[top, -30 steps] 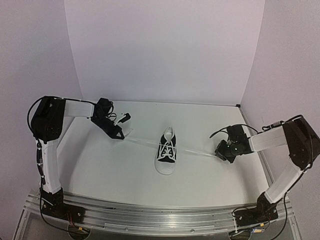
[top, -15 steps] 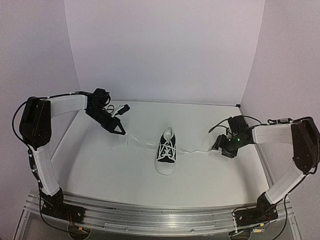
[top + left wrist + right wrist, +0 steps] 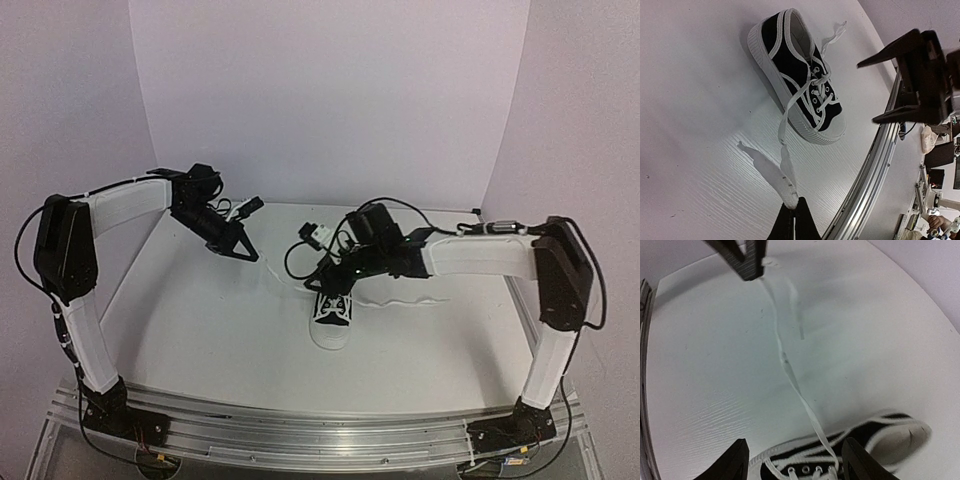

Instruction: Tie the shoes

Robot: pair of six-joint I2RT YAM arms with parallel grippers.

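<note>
The shoe (image 3: 331, 318), a small black sneaker with a white toe cap, lies mid-table with its toe toward the near edge. My left gripper (image 3: 243, 252) is shut on the end of the left lace (image 3: 784, 125), which runs slack from the eyelets to its tips (image 3: 794, 209). My right gripper (image 3: 333, 278) hovers open just above the shoe's lacing (image 3: 820, 471), one finger on each side and nothing between them. The other lace (image 3: 402, 300) lies loose on the table to the right. In the right wrist view the left lace (image 3: 790, 374) leads away to the left gripper (image 3: 751, 262).
White table (image 3: 220, 330) with white walls behind and on both sides. The aluminium rail (image 3: 300, 432) runs along the near edge. The right arm (image 3: 470, 252) stretches across the table's right half; the left arm (image 3: 130, 200) reaches along the back left.
My right gripper opened, dropped the right lace and swung left to hover over the shoe. My left gripper moved slightly back, still shut on its lace, which has slackened.
</note>
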